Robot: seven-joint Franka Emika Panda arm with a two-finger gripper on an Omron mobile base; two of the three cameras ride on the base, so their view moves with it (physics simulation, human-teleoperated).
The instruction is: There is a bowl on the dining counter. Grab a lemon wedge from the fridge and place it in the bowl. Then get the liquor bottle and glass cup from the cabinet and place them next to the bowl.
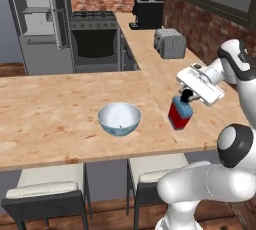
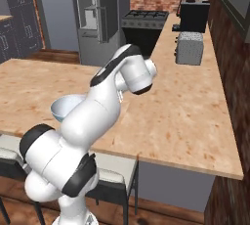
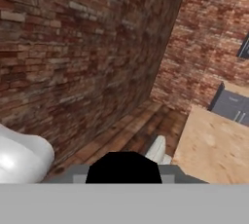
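Bottle (image 1: 180,115) hangs in my claw (image 1: 186,97), tilted, its base low over the dining counter (image 1: 50,109), to the right of the bowl (image 1: 119,118) and apart from it; whether it touches the wood I cannot tell. My fingers are clamped on its black cap, red body below. Bowl sits upright near the counter's front edge, a small speck inside. Fridge (image 1: 42,19) stands open at the back left, beside the oven (image 1: 95,41). Toaster (image 1: 170,43) sits on the side counter.
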